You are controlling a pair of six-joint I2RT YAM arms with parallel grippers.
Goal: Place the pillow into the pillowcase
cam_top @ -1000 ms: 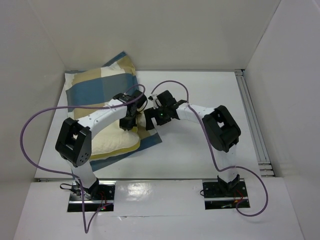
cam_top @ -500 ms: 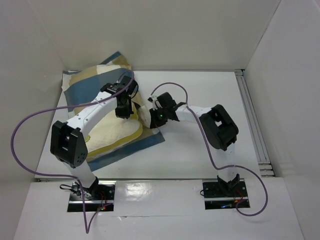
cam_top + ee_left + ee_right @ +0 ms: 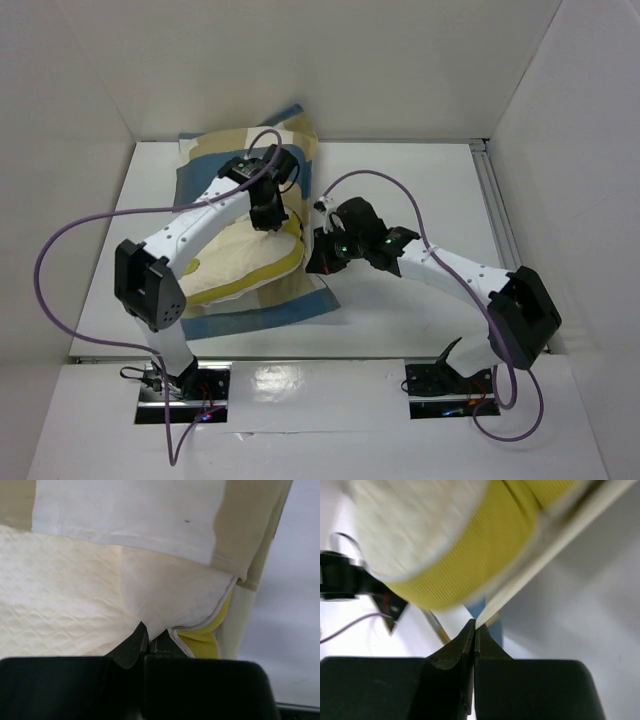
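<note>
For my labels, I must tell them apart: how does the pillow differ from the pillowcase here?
The pillow is plain cream with yellow trim; the pillowcase has blue, tan and cream checks. The pillow is thick and quilted; the pillowcase is a thin sheet. The pillowcase lies under the pillow and covers its far end. Both are soft cloth.

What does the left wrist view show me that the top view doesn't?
Only the left wrist view: the left gripper shut on a pinch of the pillow beside its yellow piping, with the pillowcase lying over the pillow just beyond.
Only the top view: the right gripper at the pillowcase's right edge, and the pillow's near end lying bare on the blue checks.
Both: the pillow partly inside the pillowcase, with the left gripper on it.
</note>
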